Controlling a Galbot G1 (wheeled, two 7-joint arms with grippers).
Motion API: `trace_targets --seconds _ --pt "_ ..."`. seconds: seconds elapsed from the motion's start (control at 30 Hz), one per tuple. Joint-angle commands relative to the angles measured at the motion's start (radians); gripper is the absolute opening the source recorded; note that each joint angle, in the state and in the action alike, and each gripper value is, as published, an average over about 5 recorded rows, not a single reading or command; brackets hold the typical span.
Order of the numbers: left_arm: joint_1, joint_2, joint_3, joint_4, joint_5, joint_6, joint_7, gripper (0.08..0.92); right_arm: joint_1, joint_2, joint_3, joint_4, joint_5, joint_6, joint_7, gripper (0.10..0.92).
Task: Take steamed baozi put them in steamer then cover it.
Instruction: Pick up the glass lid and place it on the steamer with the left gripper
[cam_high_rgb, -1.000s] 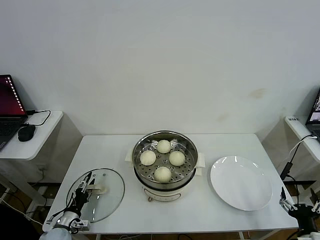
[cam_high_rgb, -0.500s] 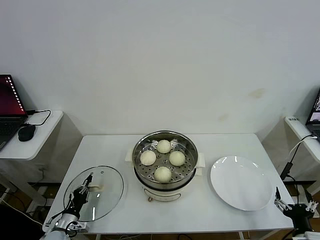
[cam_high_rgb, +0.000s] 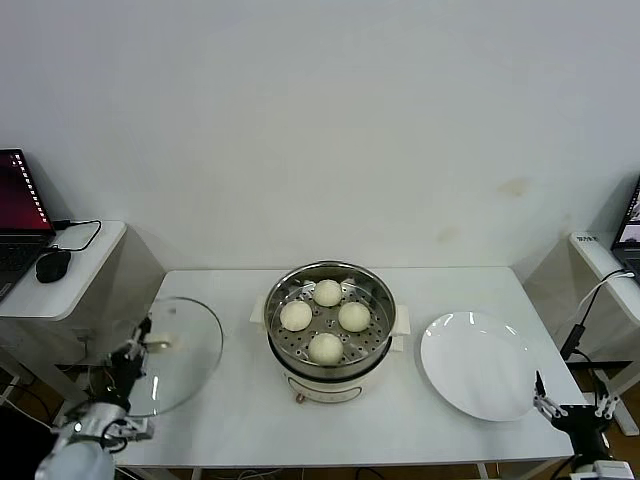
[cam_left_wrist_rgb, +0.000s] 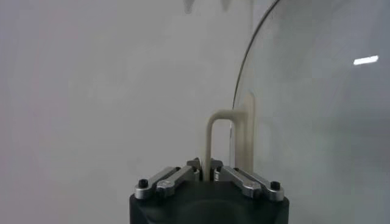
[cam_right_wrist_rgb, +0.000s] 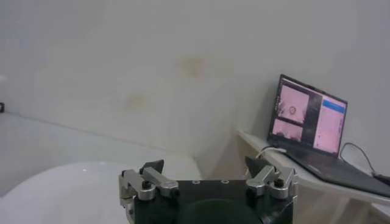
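so: lid up at the table's left edge

left gripper (cam_high_rgb: 137, 348) is clenched on the cover (cam_high_rgb: 160, 355) by its cream handle (cam_left_wrist_rgb: 232, 141) — the glass disc hangs tilted, partly past the left edge of the table (cam_high_rgb: 230, 425), apart from the steamer (cam_high_rgb: 330, 330). the steamer stands uncovered at the table's middle, four steamed baozi (cam_high_rgb: 326, 320) on its perforated tray, none touching the wall. between cover and steamer lies bare tabletop. to the right, just beside the steamer, a white plate (cam_high_rgb: 483, 366) reaches near the front-right corner. right gripper (cam_high_rgb: 570, 412) is held up off that corner — jaws spread wide, grasping nothing.
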Motion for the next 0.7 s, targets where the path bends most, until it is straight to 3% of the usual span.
trace_targets --seconds 0.03,0.3,0.5,0.7 --pt "-0.048 0.211 0.065 -0.311 -0.243 0.230 0.222 0.153 -0.004 0.006 -0.026 0.007 -0.030 0.011 0.001 0.823" --pt "-0.308 0.201 0.413 -0.306 -0.217 0.363 0.252 0.153 -0.001 0.032 -0.070 -0.001 -0.093 0.039 0.014 0.823" --pt "-0.508 0.078 0.631 -0.249 -0.124 0.460 0.303 0.153 0.020 0.055 -0.120 -0.030 -0.127 0.046 0.026 0.823" --pt "-0.583 -0.033 0.729 -0.233 0.003 0.520 0.393 0.153 0.041 0.076 -0.152 -0.067 -0.175 0.061 0.037 0.822"
